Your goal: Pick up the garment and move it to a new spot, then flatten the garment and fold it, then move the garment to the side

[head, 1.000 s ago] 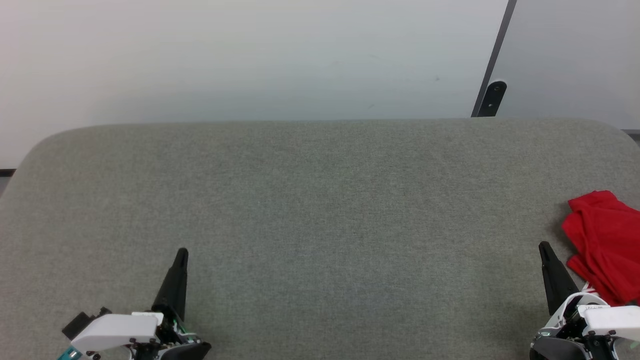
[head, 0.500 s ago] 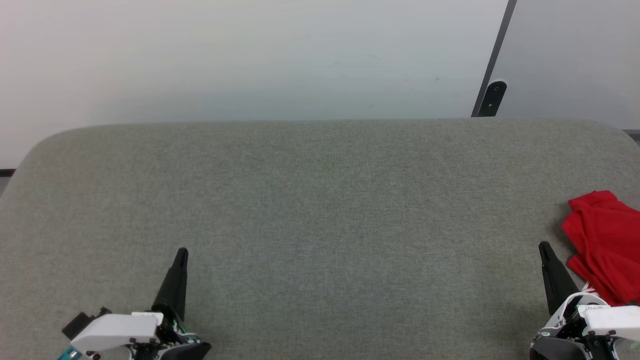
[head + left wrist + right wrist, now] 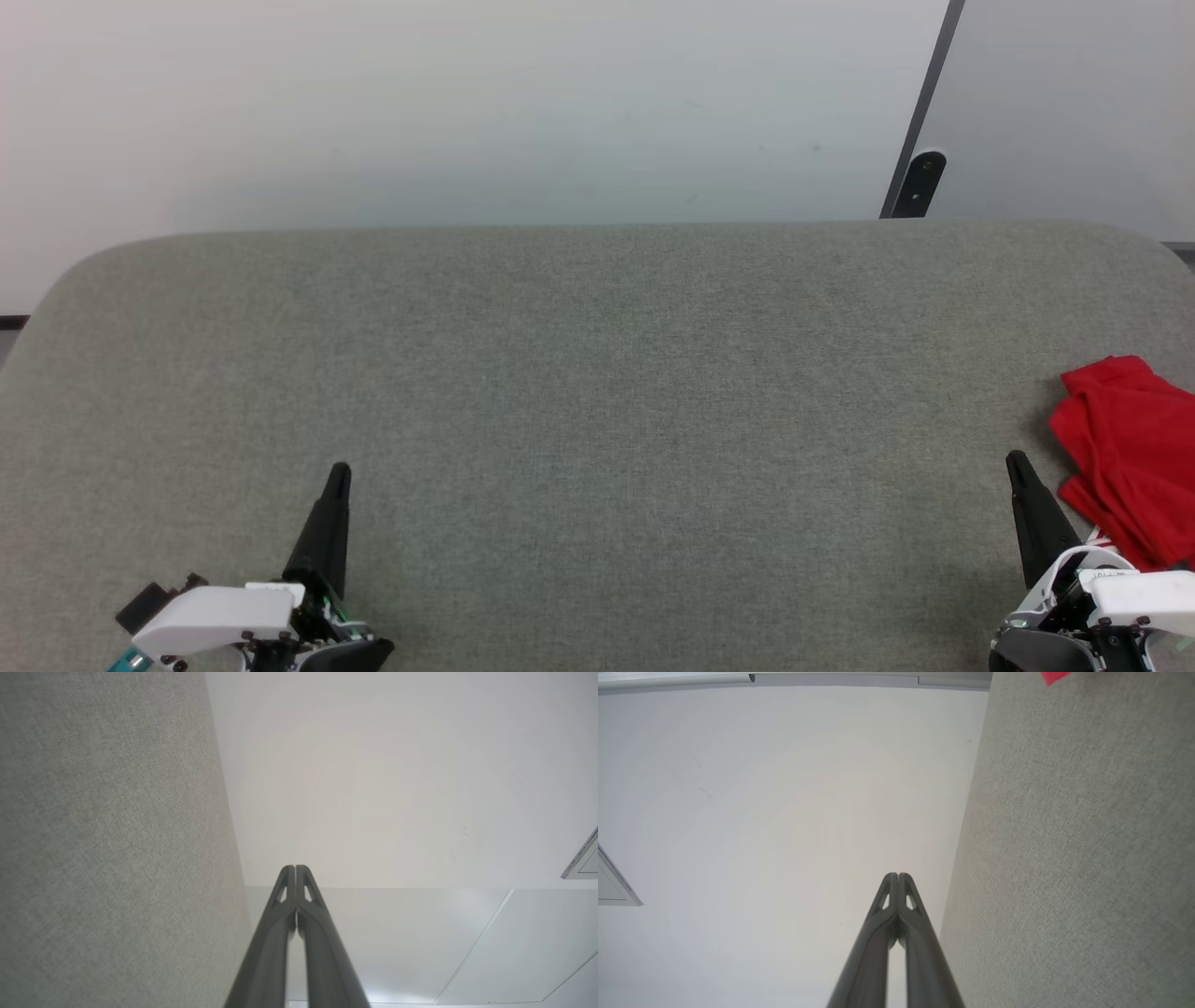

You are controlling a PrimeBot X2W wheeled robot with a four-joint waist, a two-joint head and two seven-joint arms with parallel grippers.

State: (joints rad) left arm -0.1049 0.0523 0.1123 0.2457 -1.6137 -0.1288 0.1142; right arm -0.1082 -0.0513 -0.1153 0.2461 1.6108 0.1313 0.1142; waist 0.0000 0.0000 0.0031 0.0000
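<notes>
overhead, garment (image 3: 1131,448) beside right tool (image 3: 1017,461)

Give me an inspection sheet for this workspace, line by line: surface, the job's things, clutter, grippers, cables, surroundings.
Surface: grey fabric-covered table with rounded far corners.
Job's things: red shirt lying bunched at the table's right edge, partly cut off by the head view; not held.
Clutter: nothing seen.
Grippers: left gripper shut, holding nothing, at the near left; right gripper shut, holding nothing, at the near right, close beside the shirt.
Cables: nothing seen.
Surroundings: pale wall behind the table, with a dark slanted strip toward the right.
</notes>
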